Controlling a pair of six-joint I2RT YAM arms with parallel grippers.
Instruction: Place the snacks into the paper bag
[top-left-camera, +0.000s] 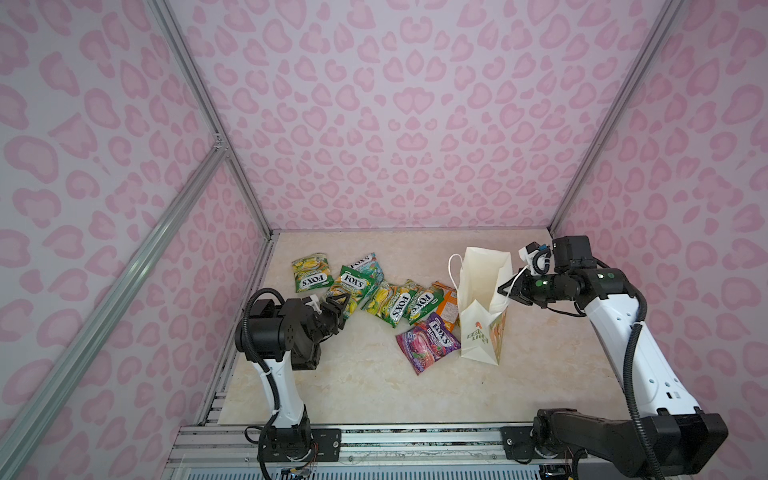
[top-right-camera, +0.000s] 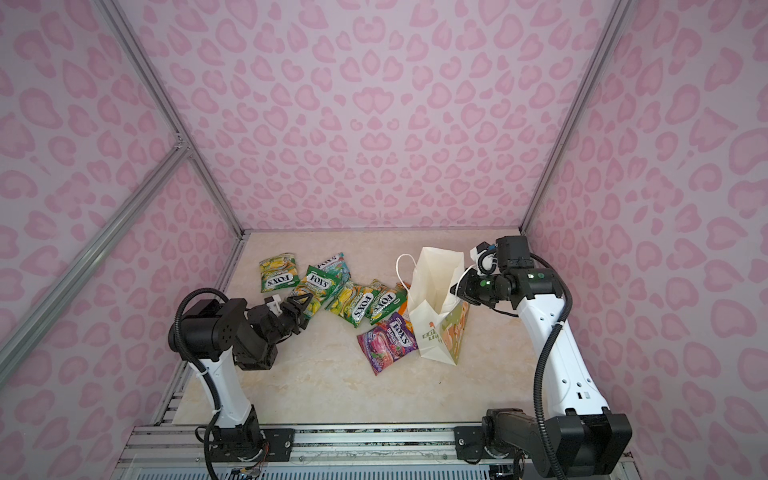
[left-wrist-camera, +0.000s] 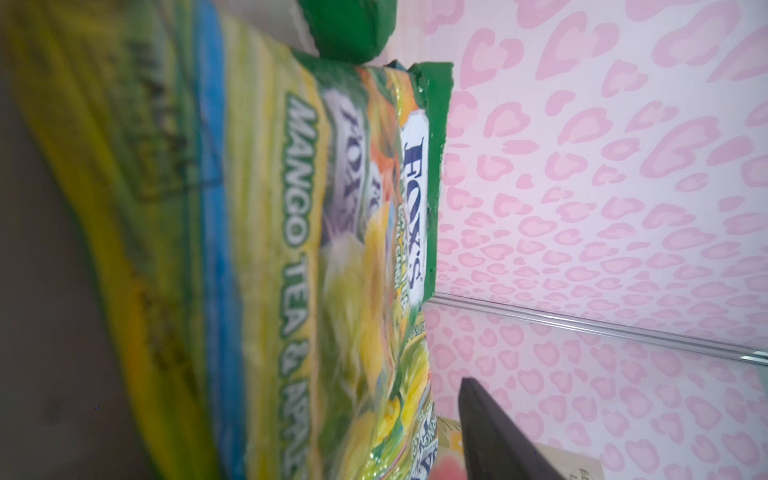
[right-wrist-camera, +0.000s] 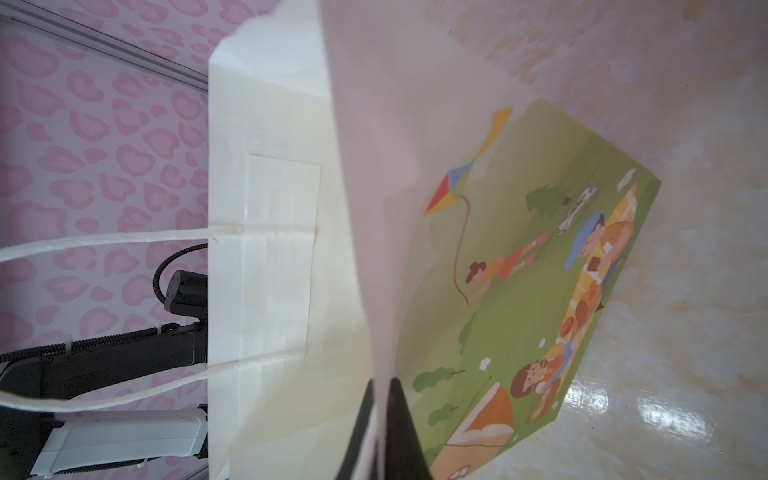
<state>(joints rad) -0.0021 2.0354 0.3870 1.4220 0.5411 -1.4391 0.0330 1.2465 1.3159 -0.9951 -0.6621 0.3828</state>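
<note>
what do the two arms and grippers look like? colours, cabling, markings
The left arm and right arm have white shell links, black joint housings and black bases. A black corrugated conduit runs along each. Small green lights glow near the right wrist. The left gripper and right gripper are black, with tapered fingers.

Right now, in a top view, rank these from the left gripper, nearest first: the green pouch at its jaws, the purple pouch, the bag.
1. Green pouch, right at the left gripper.
2. Purple pouch, mid-table, to the right.
3. Bag, farthest right, standing just beyond it.
</note>
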